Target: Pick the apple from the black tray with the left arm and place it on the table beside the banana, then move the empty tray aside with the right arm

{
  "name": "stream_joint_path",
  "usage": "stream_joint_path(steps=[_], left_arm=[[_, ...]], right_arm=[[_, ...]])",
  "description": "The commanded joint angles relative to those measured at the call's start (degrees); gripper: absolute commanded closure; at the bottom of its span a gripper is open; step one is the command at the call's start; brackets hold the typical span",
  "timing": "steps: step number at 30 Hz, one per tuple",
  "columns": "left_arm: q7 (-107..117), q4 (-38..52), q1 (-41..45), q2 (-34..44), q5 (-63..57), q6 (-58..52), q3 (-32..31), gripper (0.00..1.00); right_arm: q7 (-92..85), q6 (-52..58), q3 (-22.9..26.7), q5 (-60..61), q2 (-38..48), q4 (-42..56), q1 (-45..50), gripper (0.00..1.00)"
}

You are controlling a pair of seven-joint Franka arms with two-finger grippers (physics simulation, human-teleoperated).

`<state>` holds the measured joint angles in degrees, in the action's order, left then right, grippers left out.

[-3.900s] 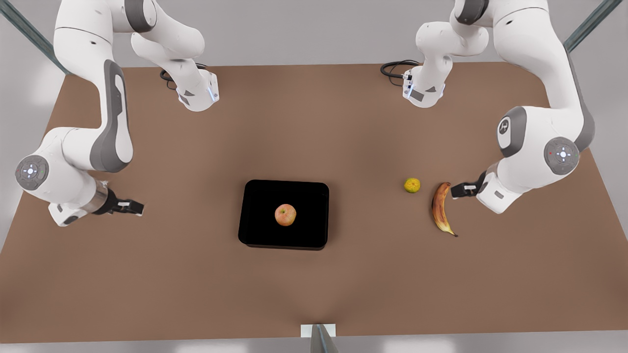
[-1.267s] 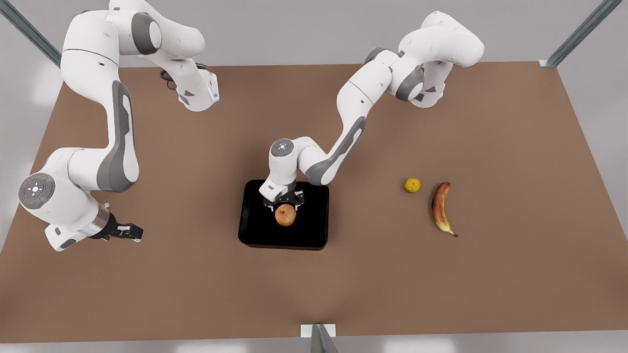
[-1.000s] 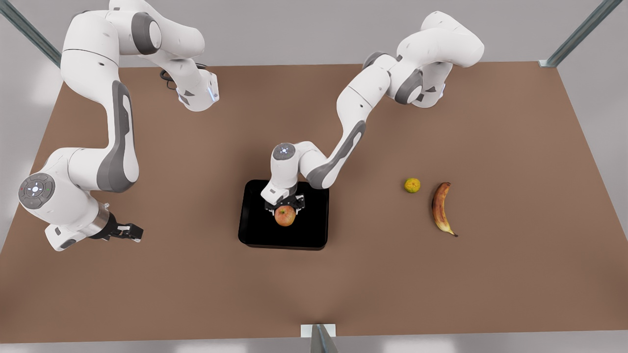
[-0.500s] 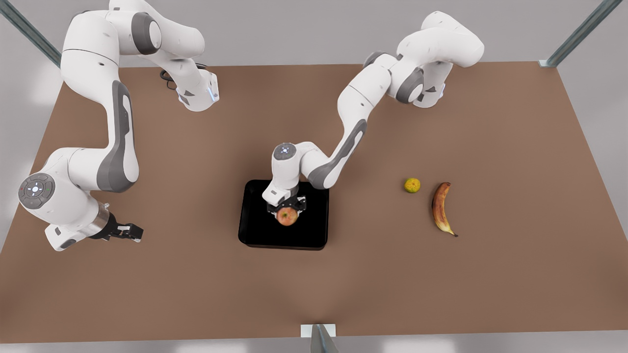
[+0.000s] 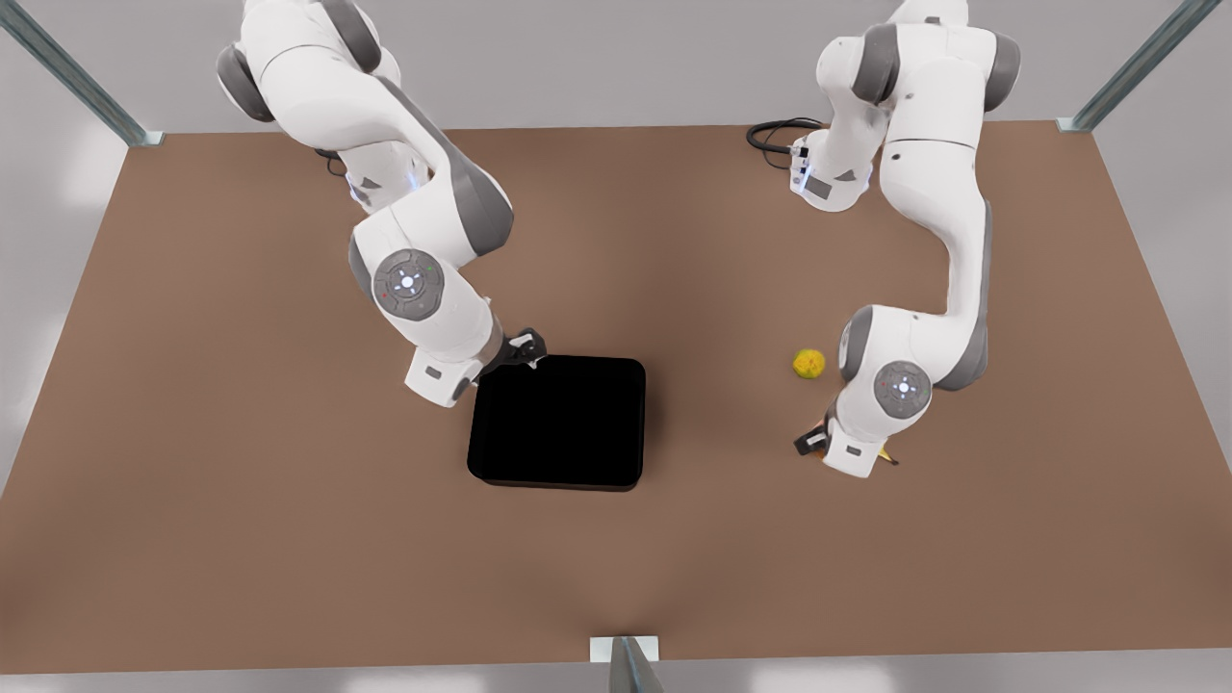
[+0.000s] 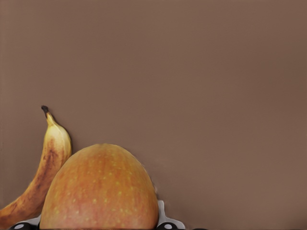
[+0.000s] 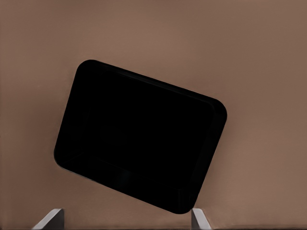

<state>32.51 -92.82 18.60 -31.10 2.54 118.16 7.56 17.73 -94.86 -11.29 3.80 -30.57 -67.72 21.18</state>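
Left gripper low over table at front view's right, beside banana; apple pinched between its fingers, just beside banana, near small yellow-green citrus. Black tray empty, mid-table. Right gripper at tray's far corner, fingers spread per right wrist view. Judged step: apple placement nearly complete. Next: release apple without nudging banana, retreat; right gripper then needs hold on tray rim to shift it aside

left gripper: low, fingers clamped | right gripper: raised, fingers spread
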Motion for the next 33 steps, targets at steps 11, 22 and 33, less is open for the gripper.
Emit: stream_joint_path(steps=[11,22,33], left_arm=[[-44.3,-5.4,0.5,0.7,1.4,10.4,-0.2,0.0],[-33.1,-1.2,0.4,25.9,0.3,-15.3,1.2,0.0],[-33.3,-3.1,0.6,26.6,-1.2,-15.1,0.7,0.0]], right_arm=[[31.9,-13.2,-1.2,5.3,-5.6,-11.4,-5.3,0.01],[11.6,-12.8,0.7,5.2,-9.8,-12.7,-10.2,0.02],[3.7,-13.9,0.9,5.5,-11.4,-17.4,-9.8,0.03]])
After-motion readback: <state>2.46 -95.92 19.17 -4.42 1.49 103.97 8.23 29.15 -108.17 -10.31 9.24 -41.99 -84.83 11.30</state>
